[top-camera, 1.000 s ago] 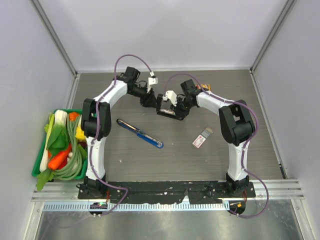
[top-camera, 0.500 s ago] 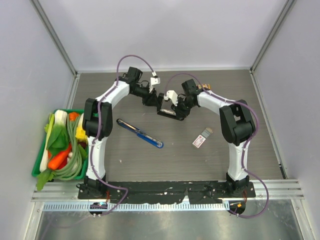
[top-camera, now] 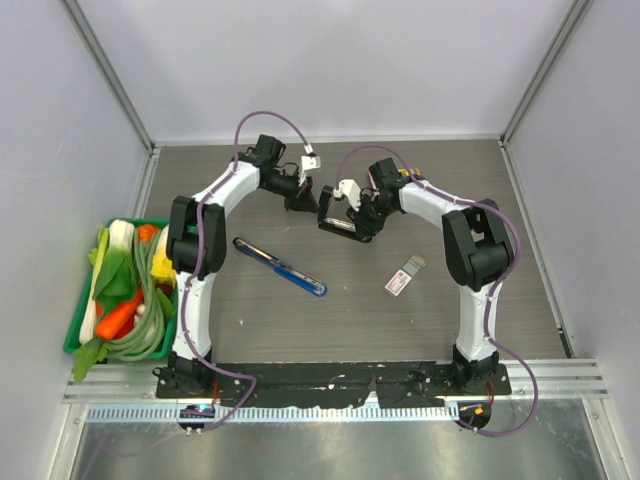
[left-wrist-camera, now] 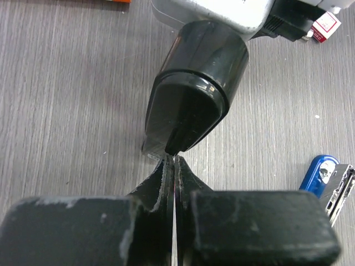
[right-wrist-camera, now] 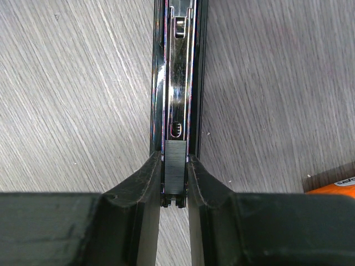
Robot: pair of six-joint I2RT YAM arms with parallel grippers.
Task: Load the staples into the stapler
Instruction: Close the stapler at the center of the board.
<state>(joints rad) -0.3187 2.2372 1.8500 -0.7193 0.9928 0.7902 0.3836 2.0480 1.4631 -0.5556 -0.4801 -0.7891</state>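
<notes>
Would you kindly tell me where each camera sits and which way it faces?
Top external: above and behind the bases, facing down on the table; left arm and right arm show whole.
Left wrist: on that arm, facing down past its shut left pincer at the stapler.
Right wrist: facing along the stapler's open channel; right pincer clamps it.
Shared: all show the stapler.

Grey wood-grain table (top-camera: 300,330) holds a black stapler (top-camera: 338,228), a blue-handled tool (top-camera: 280,266) and a small white-and-red box (top-camera: 398,284)
</notes>
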